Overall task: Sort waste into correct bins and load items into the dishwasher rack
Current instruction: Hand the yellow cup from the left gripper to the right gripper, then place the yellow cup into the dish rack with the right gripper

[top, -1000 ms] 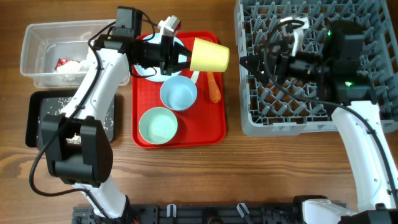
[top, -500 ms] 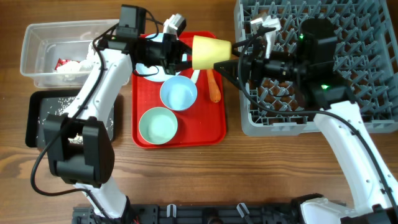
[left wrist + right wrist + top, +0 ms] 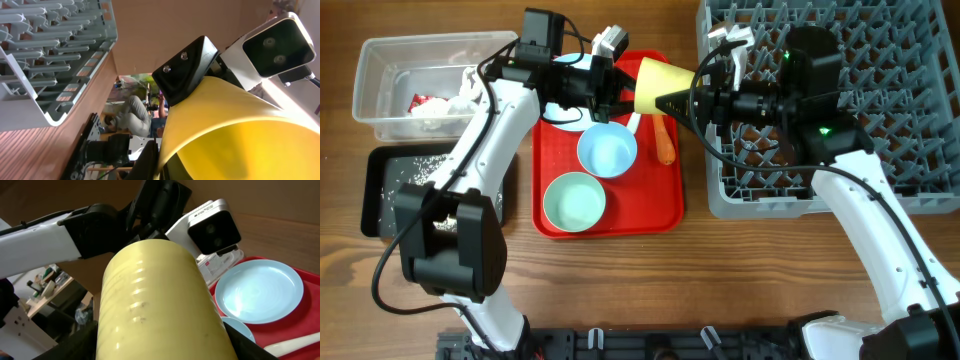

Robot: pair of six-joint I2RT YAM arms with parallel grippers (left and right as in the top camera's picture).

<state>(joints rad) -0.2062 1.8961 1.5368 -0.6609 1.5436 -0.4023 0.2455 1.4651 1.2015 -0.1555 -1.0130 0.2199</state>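
My left gripper (image 3: pixel 616 88) is shut on the rim of the small yellow cup (image 3: pixel 655 84) and holds it on its side above the flat red tray (image 3: pixel 660 215). My right gripper (image 3: pixel 682 101) reaches from the dishwasher rack (image 3: pixel 720 200); its fingers grip the cup's base. The cup fills the right wrist view (image 3: pixel 160 305) and the left wrist view (image 3: pixel 240 130). On the red tray lie a light blue plate (image 3: pixel 262 290), a light blue bowl (image 3: pixel 607 150), a pale green bowl (image 3: pixel 574 200), a carrot (image 3: pixel 665 140) and a white spoon (image 3: pixel 633 122).
The clear tub (image 3: pixel 380 70) at the far left holds a red wrapper (image 3: pixel 420 101) and white tissue (image 3: pixel 442 108). The black tray (image 3: pixel 380 215) below it holds rice grains. The grey rack's pegs show in the left wrist view (image 3: pixel 50 50).
My right arm has swung left out of the rack, and its fingers have come around the cup's base. My left gripper has kept hold of the cup and shifted it slightly up and right.
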